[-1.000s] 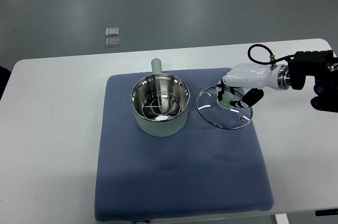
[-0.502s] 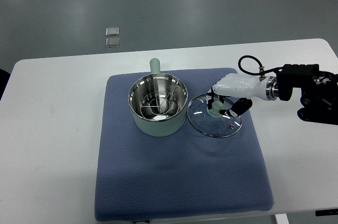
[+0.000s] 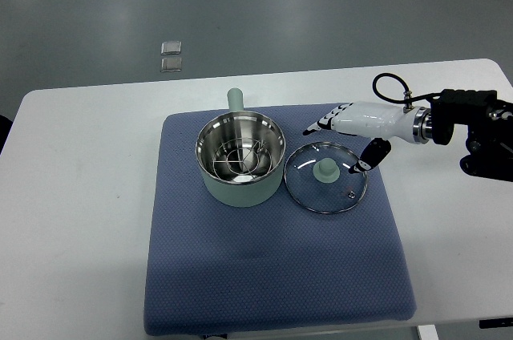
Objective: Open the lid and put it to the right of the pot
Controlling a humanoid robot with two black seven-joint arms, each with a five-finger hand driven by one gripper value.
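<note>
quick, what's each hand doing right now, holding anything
Right hand: open, fingers spread above the glass lid, holding nothing.
Left hand: not in view.

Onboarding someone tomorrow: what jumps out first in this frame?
The open pot at the back left of the blue mat, a wire rack visible inside. The glass lid lies flat on the mat just right of it, and the right robot hand hovers open above the lid's far edge, holding nothing.

White right hand (image 3: 353, 125), black fingertips, black looped cable (image 3: 390, 83)
</note>
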